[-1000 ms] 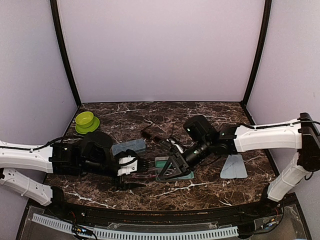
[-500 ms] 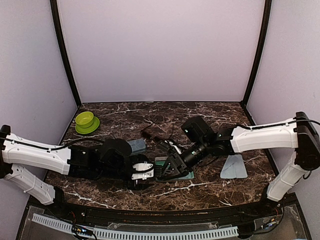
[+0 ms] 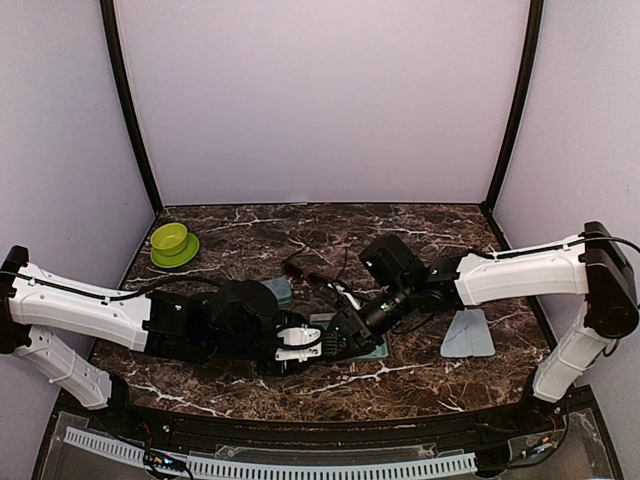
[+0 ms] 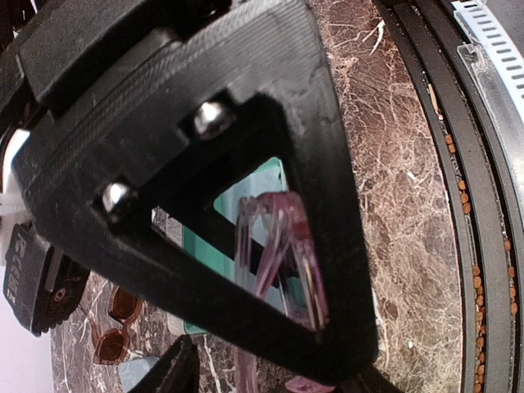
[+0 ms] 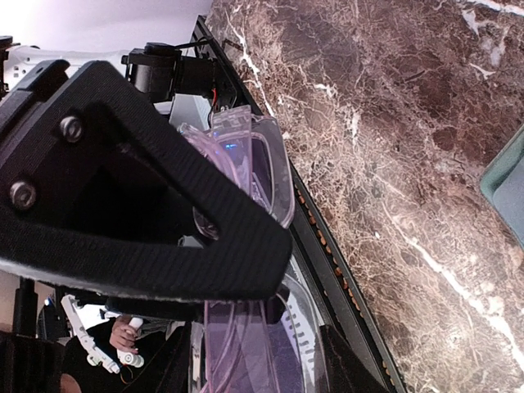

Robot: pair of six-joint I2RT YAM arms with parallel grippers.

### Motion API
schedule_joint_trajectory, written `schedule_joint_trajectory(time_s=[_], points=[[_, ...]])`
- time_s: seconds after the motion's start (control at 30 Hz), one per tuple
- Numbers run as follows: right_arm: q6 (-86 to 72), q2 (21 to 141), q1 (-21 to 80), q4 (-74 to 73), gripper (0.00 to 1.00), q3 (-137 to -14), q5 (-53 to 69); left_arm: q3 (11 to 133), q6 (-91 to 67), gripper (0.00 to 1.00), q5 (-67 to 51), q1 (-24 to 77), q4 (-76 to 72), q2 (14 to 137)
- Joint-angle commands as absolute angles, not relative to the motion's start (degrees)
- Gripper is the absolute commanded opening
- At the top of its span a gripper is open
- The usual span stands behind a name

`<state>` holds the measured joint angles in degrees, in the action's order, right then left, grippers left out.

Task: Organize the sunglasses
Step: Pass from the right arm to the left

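Observation:
The purple-tinted sunglasses (image 4: 282,246) hang folded between both grippers, just above the open teal case (image 3: 376,350). My left gripper (image 3: 303,345) is part open around them; their frame runs between its own fingers in the left wrist view (image 4: 262,381). My right gripper (image 3: 335,338) meets it from the right, holding them, with a finger on each side of the lenses (image 5: 254,160). In each wrist view the other gripper's black triangular finger fills the foreground. The reddish-brown sunglasses (image 3: 300,268) lie on the table behind the grippers and also show in the left wrist view (image 4: 115,321).
A blue-grey case (image 3: 278,290) lies behind my left arm. A light-blue cloth (image 3: 468,335) lies to the right. A green bowl on a green saucer (image 3: 172,242) stands at the far left. The table's black front rail (image 4: 426,164) runs close by.
My left gripper has moved right toward the purple sunglasses until it meets my right gripper over the teal case. The right gripper has barely moved.

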<state>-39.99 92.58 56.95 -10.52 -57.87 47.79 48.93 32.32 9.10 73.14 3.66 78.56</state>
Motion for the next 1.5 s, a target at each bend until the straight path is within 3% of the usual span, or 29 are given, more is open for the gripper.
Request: schedule_joint_trajectory(time_s=[0.0,0.23,0.37,1.47], points=[[-39.95,92.83,56.6,-9.68,0.14,-59.5,47.89,51.51,30.34,0.55,12.01,74.11,6.23,79.41],[-38.89,92.55,56.36,-12.01,0.14,-59.91,46.83,51.24,28.45,0.63,14.08,74.27,8.89,79.54],[-38.39,92.71,56.32,-12.69,0.14,-60.2,46.58,51.24,27.71,0.63,14.93,74.23,10.12,79.59],[-38.16,92.69,55.9,-12.8,0.19,-60.21,46.76,52.44,26.51,0.34,15.74,74.21,9.91,81.87]])
